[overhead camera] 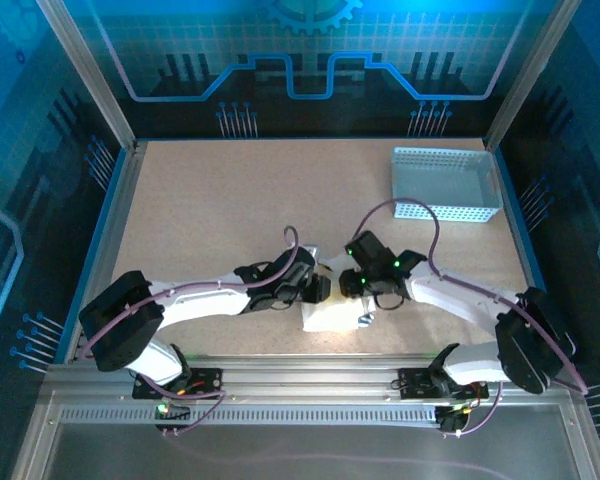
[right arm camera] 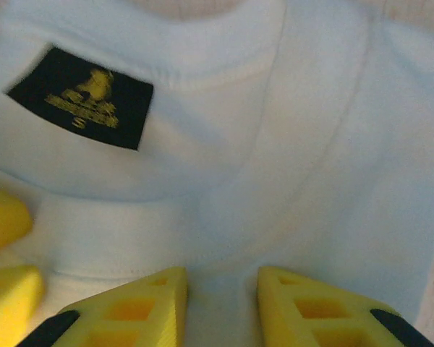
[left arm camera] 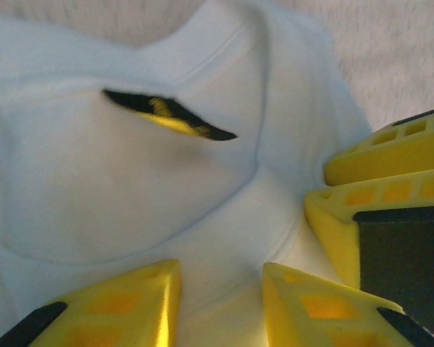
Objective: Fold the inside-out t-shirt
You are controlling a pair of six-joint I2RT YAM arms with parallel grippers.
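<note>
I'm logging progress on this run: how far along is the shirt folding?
Done: the shirt already lies flat in a neat, roughly rectangular shape near the front edge of the table. In hand: the left gripper and right gripper both hover above the cloth by the collar label. Left: the shirt looks mostly flat, so it likely needs at most a final fold.

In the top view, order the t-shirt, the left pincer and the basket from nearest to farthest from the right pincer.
1. t-shirt, right beneath the right pincer.
2. left pincer, just to its left.
3. basket, far back right.
</note>
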